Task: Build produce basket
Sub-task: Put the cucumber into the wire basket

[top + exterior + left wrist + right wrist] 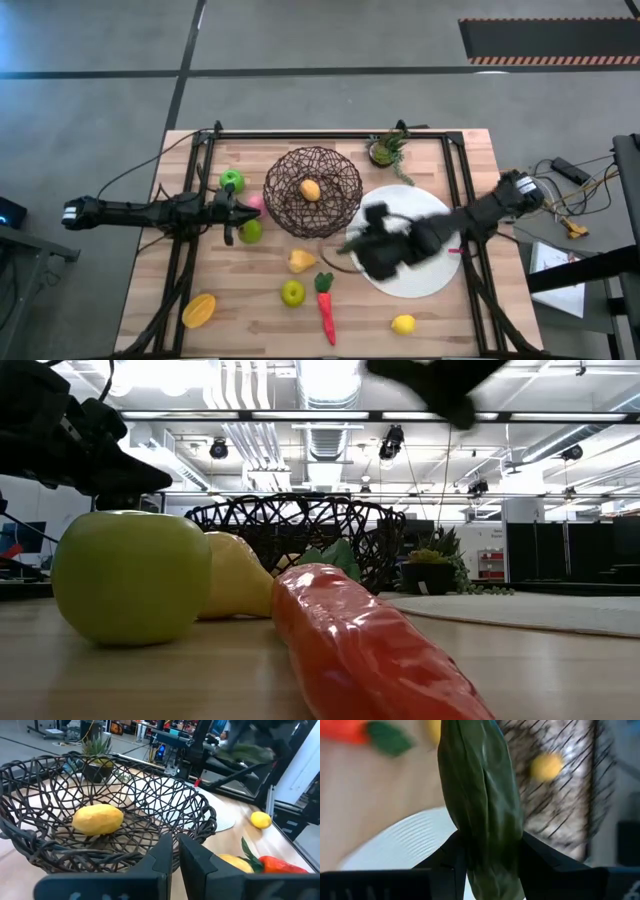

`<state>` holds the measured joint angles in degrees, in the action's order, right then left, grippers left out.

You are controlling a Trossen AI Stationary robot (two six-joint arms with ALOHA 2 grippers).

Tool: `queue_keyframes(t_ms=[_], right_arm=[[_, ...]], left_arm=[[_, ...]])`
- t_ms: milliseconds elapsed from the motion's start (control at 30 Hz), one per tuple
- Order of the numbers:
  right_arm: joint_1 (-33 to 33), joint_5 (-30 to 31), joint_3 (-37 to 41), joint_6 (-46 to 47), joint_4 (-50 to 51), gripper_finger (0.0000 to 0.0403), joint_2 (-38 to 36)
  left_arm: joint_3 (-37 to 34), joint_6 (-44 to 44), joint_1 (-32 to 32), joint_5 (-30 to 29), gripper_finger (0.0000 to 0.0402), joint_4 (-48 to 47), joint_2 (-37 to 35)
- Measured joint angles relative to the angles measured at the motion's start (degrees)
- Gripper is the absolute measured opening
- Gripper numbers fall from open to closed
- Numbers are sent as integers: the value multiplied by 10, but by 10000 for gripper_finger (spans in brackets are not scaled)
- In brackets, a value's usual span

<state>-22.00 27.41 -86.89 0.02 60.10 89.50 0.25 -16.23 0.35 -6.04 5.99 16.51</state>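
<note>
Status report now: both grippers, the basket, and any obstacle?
Right gripper shut on cucumber, above white plate. Left gripper shut, empty, beside basket. One yellow fruit inside. No obstacle seen.

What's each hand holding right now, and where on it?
Right hand, above the white plate: shut on the dark green cucumber, gripped near one end. Left hand, beside the basket: shut, nothing held.

Green apple point(130, 575) near camera, yellow pear point(238, 582) just behind it. Red carrot point(375, 650) lies in foreground. Wire basket point(300, 535) beyond. Dark gripper point(440, 385) overhead, right of basket; white plate point(520, 610) below it.
</note>
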Motion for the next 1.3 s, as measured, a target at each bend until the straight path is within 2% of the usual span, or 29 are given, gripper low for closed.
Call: queue_keyframes(t_ms=[100,200,300,400,567,800,900,1167,1300], right_arm=[[78,-22,0,-126,-81,119,14],[145,-71,0,-224,-138,119,38],[198,-119,0,-295,-166,125,73],[236,-140,0,-340,-177,130,116],[269,-149,0,-369,-178,133,179],[276,-136,0,-391,-189,136,219],[276,-127,0,-392,-190,149,220],[277,-114,0,-384,-189,224,199],[277,-108,0,-358,-190,233,167]], left_arm=[[0,-1,0,0,13,0,0],[0,-2,0,0,13,-1,0],[0,-15,0,0,13,-1,5],[0,-17,0,0,13,-2,15],[0,-30,0,0,13,-3,39],[0,-31,0,0,13,-2,72],[0,-31,0,0,13,1,83],[0,-31,0,-1,13,32,99],[0,-31,0,-1,13,40,103]])
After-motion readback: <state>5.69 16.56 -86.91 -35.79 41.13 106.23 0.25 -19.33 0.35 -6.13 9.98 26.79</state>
